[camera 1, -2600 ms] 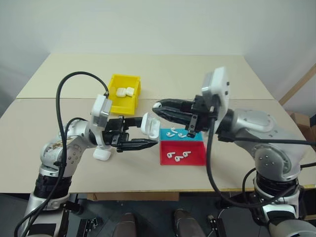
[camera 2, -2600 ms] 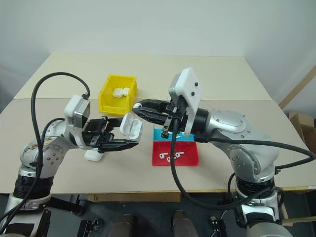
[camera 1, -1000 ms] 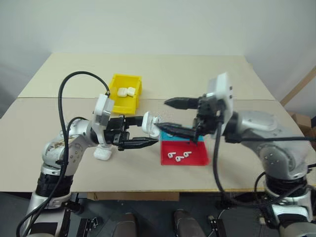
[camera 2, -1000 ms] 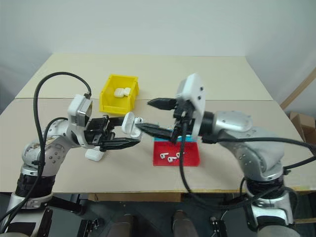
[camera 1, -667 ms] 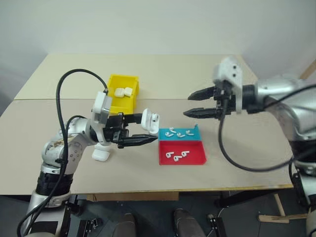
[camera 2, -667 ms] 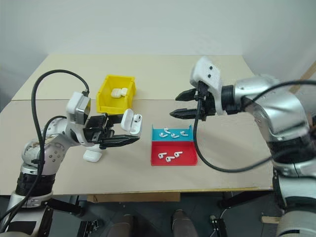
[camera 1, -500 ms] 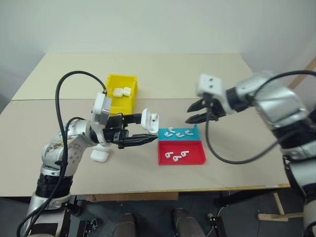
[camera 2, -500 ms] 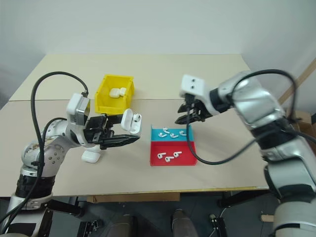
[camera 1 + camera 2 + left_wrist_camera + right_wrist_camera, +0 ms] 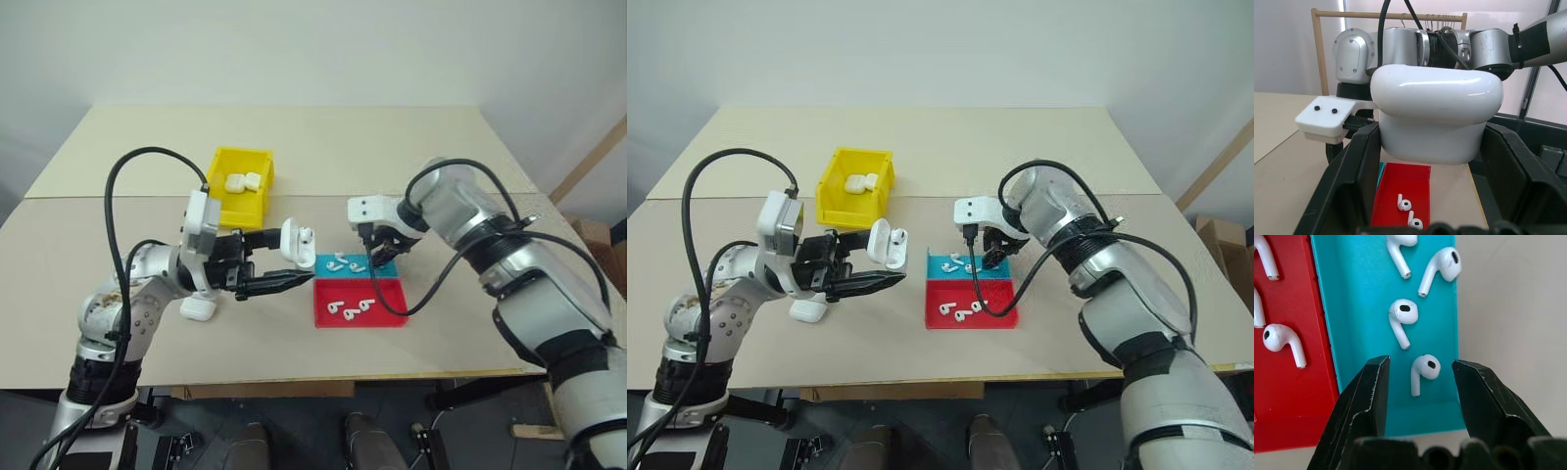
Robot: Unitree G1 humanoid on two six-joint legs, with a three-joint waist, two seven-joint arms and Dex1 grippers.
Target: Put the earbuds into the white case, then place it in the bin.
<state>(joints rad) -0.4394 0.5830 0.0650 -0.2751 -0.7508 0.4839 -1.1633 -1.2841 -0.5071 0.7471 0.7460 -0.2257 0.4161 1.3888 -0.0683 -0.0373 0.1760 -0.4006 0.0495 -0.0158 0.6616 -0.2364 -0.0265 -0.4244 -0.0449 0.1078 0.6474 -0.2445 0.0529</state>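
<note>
Over the blue tray (image 9: 1356, 308), the right gripper (image 9: 1420, 382) hangs parted around one earbud (image 9: 1422, 372); the left gripper (image 9: 279, 262) clamps the white case (image 9: 297, 242), lid open.

two trays on the table, one blue tray (image 9: 384, 266) and one red tray (image 9: 388, 309). four earbuds (image 9: 1424, 368) lie in the blue one, three in the red (the red count from the head views). one yellow bin (image 9: 227, 202) with two cases inside, one open case (image 9: 295, 243) held up, one more case (image 9: 199, 308) on the table.
</note>
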